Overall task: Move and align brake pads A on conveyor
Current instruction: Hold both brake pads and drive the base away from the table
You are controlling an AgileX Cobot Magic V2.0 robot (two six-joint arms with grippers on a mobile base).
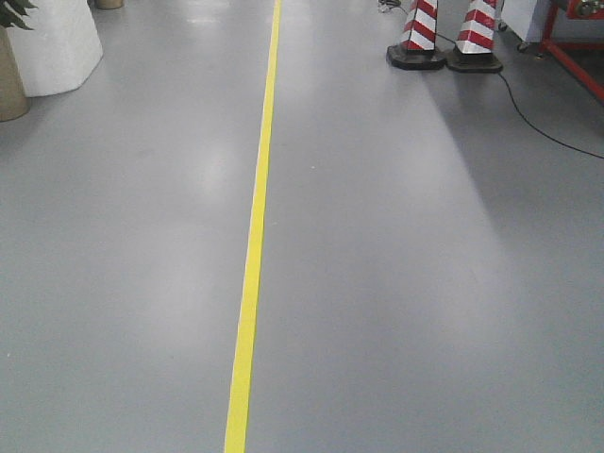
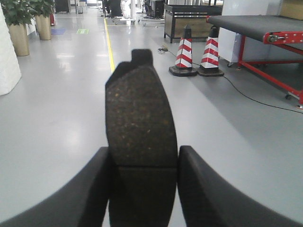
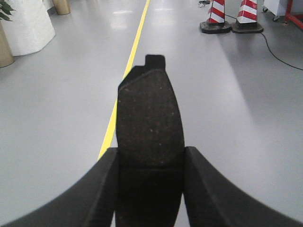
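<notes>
In the left wrist view a dark-grey brake pad with a groove across its middle stands on end, and my left gripper is shut on its two edges. The right wrist view shows the same: a second brake pad clamped upright in my right gripper. Both pads hang above the grey floor. The conveyor, a dark belt on a red frame, stands far off at the upper right of the left wrist view. Neither gripper shows in the front view.
A yellow line runs along the smooth grey floor. Two red-and-white cones with a black cable stand ahead on the right, near the red frame. A white block and potted plants are at the left.
</notes>
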